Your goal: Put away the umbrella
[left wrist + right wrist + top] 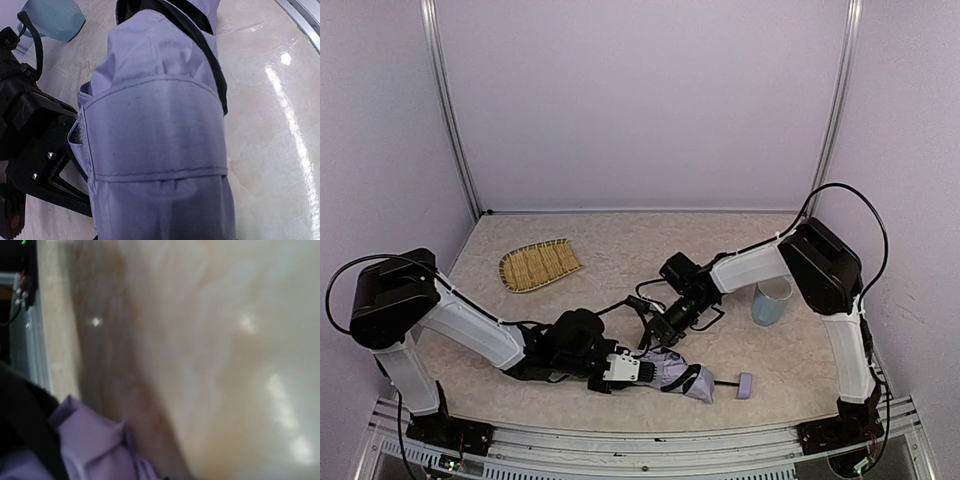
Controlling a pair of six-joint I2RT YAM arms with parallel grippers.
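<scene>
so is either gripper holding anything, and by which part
Probably the pale lilac folded fabric umbrella, by its canopy, in the left gripper, though its fingers are hidden; the right gripper cannot be told.

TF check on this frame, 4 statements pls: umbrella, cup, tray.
1. The umbrella lies on the table near the front edge, between the two arm bases. True.
2. The cup sits in the woven tray. False: the cup stands on the table beside the right arm, and the woven tray lies far to the left.
3. The canopy is spread open. False: it is bundled up, with a fabric band across it.
4. The handle sticks out on the right arm's side. True.
</scene>
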